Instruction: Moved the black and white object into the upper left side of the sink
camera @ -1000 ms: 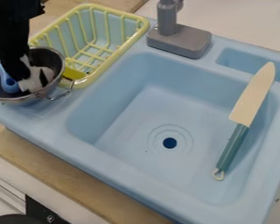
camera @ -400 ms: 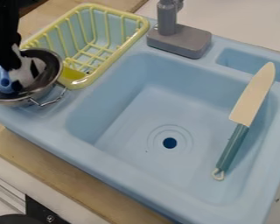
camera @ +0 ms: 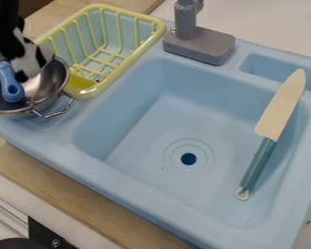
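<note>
At the upper left, the black gripper [camera: 10, 41] hangs over the metal pot, shut on the black and white object [camera: 32, 59]. That object is held tilted above the pot's interior, its top partly covered by the gripper. The light blue sink [camera: 151, 175] lies to the right of both, with its drain hole near the middle of the basin.
The steel pot [camera: 49, 92] holds a blue-handled item [camera: 8, 81] and stands on the sink's left ledge. Behind it is a yellow dish rack [camera: 111, 75]. A grey faucet [camera: 200, 44] rises at the back; a toy knife [camera: 275, 116] leans across the basin's right side.
The gripper has lifted the black and white object up from inside the pot. The pot shifted slightly left early on, and more of its inside now shows.
</note>
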Controlling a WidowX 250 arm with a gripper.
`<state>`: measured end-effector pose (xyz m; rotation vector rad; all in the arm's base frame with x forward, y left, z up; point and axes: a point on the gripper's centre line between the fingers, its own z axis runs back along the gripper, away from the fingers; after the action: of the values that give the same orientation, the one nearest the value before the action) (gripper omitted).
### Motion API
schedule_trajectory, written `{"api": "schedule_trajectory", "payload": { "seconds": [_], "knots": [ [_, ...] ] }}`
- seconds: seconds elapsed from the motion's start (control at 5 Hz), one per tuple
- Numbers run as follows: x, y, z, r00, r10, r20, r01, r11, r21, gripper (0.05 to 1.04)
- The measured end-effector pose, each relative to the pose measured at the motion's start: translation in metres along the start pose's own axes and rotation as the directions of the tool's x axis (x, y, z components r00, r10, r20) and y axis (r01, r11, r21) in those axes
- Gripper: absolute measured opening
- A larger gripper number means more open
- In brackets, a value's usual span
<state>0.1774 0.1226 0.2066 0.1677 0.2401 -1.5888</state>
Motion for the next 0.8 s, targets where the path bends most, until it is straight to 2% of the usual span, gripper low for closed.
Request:
{"api": "schedule_trajectory", "payload": {
  "seconds": [0.2, 0.4, 0.6, 0.8],
  "knots": [
    [0.006, 0.001, 0.014, 0.998, -0.028, 0.048, 0.026, 0.999, 0.034, 0.076],
    [0.021, 0.001, 0.038, 0.994, -0.08, 0.07, 0.073, 0.993, 0.098, 0.076],
    [0.043, 0.005, 0.051, 0.984, -0.151, 0.094, 0.135, 0.978, 0.161, 0.076],
    [0.064, 0.011, 0.057, 0.978, -0.193, 0.082, 0.166, 0.952, 0.256, 0.076]
  ]
}}
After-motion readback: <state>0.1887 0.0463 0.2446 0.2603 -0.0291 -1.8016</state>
